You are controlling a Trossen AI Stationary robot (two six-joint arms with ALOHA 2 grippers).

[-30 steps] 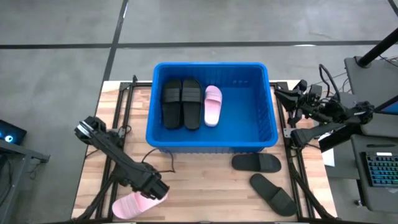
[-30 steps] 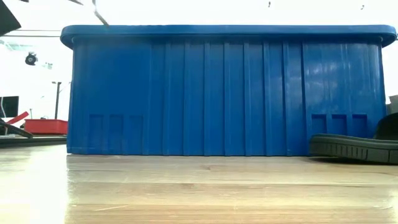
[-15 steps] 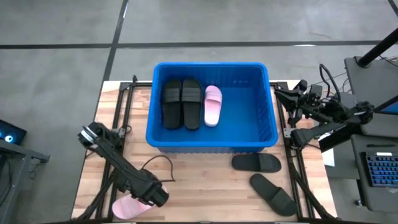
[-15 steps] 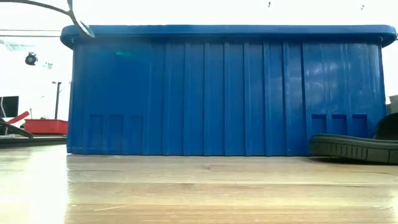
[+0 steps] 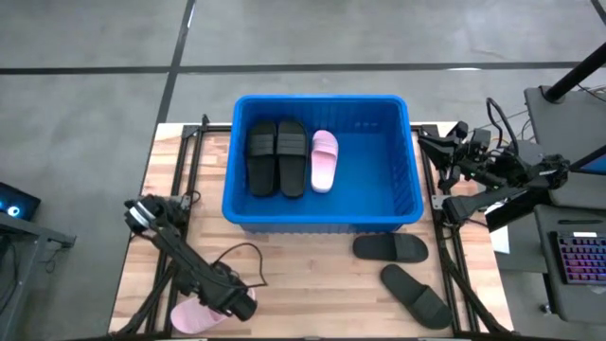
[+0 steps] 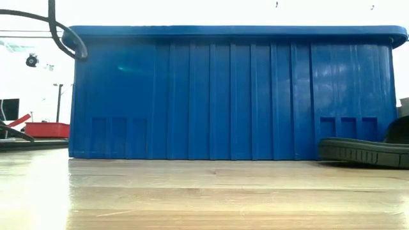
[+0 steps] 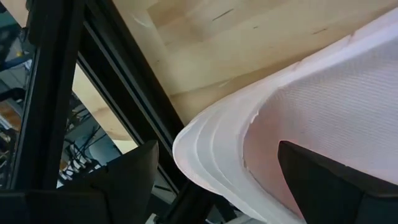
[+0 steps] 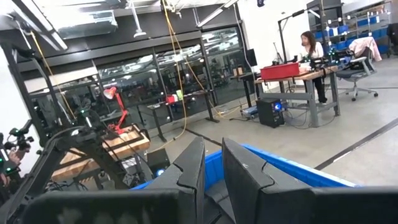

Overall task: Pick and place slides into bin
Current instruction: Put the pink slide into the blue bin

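One pale pink slide [image 5: 194, 317] lies on its sole at the table's near left corner. My left gripper [image 5: 233, 305] hangs low over its right end, open. In the left wrist view the slide's rounded rim [image 7: 211, 155] sits between the two fingers, one finger [image 7: 124, 180] beyond the rim and the other finger [image 7: 329, 180] over the slide. The blue bin [image 5: 322, 220] holds two black slides [image 5: 276, 156] and a pink slide [image 5: 324, 159]. Two more black slides [image 5: 391, 247] [image 5: 415, 296] lie on the table near the bin's right. My right gripper [image 8: 213, 146] waits shut at the table's right edge. My left gripper comes slanting down at the pink slide's rounded end [image 7: 211, 155], with that rim between its open fingers. Whether either finger touches the slide, I cannot tell.
The bin's near wall [image 6: 230, 89] fills the low view, with a black slide [image 6: 364, 152] at its right foot. A black cable [image 6: 64, 32] loops down at the bin's left corner. Dark frame rails [image 5: 180, 189] run along the table's left side.
My left gripper has gone down and toward the table's near edge, closing on the pink slide at the near left corner, still open. Its cable has sunk into the low view. The pink slide has stayed where it was.
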